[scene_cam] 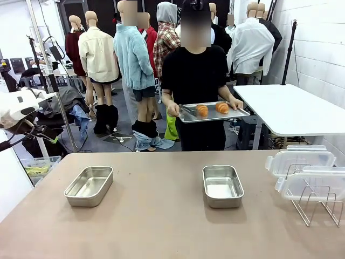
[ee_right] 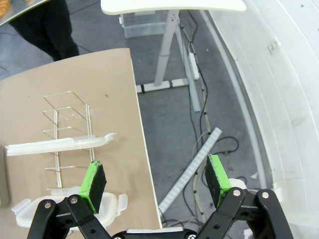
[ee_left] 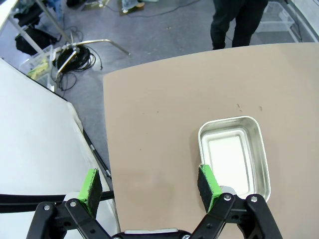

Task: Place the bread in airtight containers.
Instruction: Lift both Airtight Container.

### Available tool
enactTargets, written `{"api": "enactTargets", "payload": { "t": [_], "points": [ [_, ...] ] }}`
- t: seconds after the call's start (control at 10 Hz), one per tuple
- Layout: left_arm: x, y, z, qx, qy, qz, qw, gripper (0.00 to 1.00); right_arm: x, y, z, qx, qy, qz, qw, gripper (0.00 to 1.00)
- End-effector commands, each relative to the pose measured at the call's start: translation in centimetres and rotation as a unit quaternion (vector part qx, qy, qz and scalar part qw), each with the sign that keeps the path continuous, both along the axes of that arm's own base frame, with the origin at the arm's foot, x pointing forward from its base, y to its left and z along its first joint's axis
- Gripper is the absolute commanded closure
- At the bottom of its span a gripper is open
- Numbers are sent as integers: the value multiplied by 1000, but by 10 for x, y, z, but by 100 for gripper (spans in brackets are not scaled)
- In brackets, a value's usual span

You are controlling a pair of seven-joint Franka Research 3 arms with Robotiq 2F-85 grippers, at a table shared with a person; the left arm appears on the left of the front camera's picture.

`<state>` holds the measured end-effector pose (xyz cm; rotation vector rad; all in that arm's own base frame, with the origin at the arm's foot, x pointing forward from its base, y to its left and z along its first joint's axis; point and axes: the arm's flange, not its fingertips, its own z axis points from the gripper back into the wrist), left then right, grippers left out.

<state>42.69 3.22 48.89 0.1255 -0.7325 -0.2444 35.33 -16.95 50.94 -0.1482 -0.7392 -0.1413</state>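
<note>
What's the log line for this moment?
bread: two on person's tray | pans: both empty on table, lids off at rack | left fingers: open by left pan | right fingers: open by lids

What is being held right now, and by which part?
The left gripper and right gripper are open and empty. The person's hands hold the tray of bread by its ends.

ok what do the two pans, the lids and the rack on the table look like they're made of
Left pan and right pan: metal, probably steel; shiny grey with bright reflections inside.
Lids: likely plastic; see-through panels, whitish rims with clip tabs.
Wire rack: thin silvery metal wire that looks bare.
</note>
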Motion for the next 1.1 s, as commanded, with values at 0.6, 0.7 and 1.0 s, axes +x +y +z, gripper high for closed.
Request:
{"api": "enactTargets", "payload": {
  "t": [0.6, 0.7, 1.0],
  "points": [
    [0, 3, 1, 0, -4, 2, 1000, 0, 0, 1, -1, -9, 7, -1, 1000, 0],
    [0, 3, 1, 0, -4, 2, 1000, 0, 0, 1, -1, -9, 7, -1, 1000, 0],
    [0, 3, 1, 0, -4, 2, 1000, 0, 0, 1, -1, -9, 7, -1, 1000, 0]
  ]
}}
